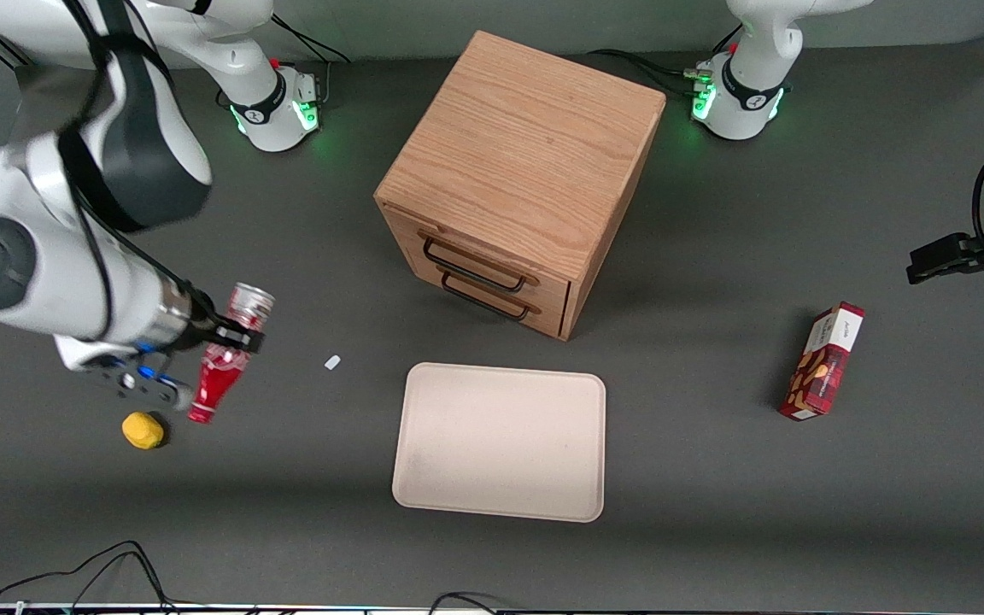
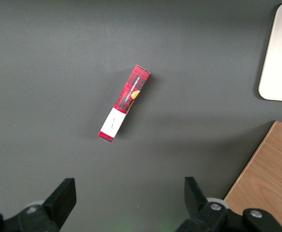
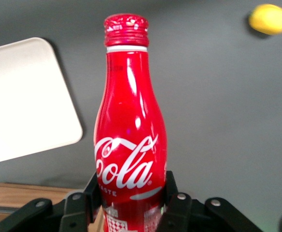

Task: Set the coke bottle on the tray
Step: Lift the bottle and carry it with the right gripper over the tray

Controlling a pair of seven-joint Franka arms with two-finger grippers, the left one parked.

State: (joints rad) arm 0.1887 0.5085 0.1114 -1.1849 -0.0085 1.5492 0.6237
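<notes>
Both the front and wrist views show the claw (image 3: 131,203) clamped on the coke bottle (image 3: 130,140) near its base.

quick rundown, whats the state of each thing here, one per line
gripper: shut on the coke bottle, toward the working arm's end
coke bottle: gripped, capped, tilted
tray: flat on the table, nothing on it
drawer cabinet: both drawers closed
snack box: lying on the table, closed
yellow object: resting on the table
</notes>
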